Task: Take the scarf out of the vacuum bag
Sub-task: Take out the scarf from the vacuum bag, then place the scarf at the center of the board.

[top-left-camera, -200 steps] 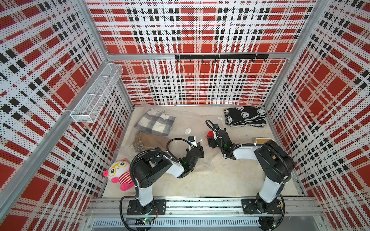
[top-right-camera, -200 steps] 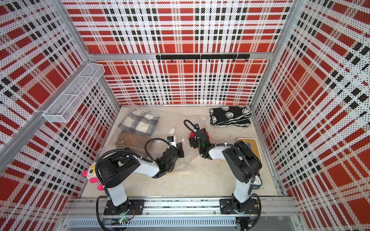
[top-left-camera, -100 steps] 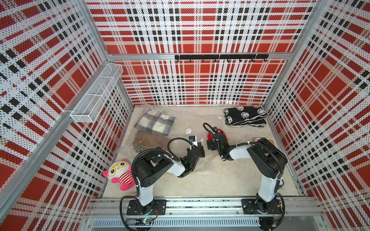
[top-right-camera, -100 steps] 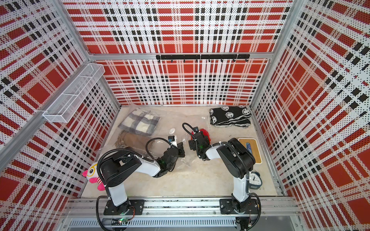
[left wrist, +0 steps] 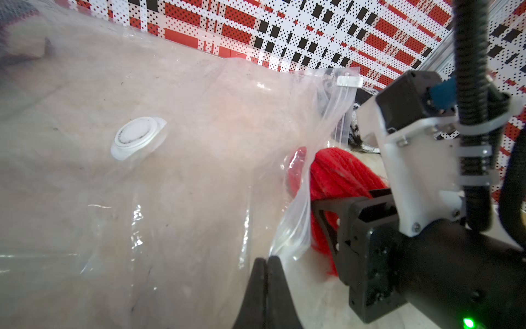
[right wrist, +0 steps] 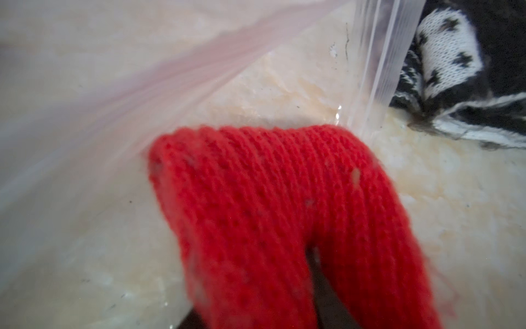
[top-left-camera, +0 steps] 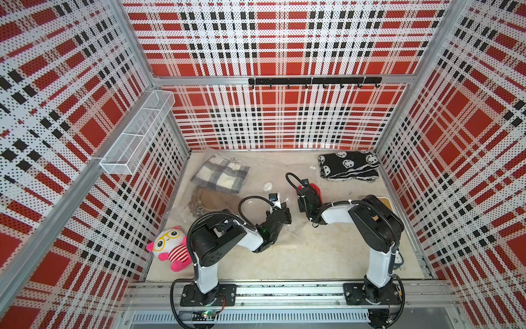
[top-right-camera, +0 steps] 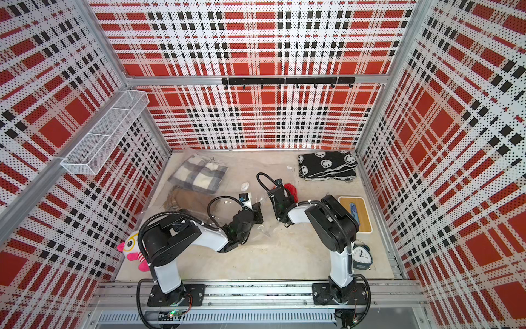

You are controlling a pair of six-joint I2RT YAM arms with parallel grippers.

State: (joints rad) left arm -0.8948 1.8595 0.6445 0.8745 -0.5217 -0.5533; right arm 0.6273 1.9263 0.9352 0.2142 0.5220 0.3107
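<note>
Your right gripper (top-left-camera: pixel 310 191) is closing on a fold of the red scarf (right wrist: pixel 270 199), as far as its wrist view shows; the knit hides the tips. Your left gripper (left wrist: pixel 265 263) is pressed together, and I judge it has the near lip of the vacuum bag (left wrist: pixel 170 185) pinched and lifted. The scarf sits mid-table at the bag's open right-hand mouth, beside the zip edge (right wrist: pixel 378 57), part of it under the clear film. Once it is held, draw it out to the right and slightly up, slow and straight, so the knit does not snag that edge. Hold the left pinch firm so the bag does not trail along. Stop short of the black-and-white knit (right wrist: pixel 455 57) at far right.
</note>
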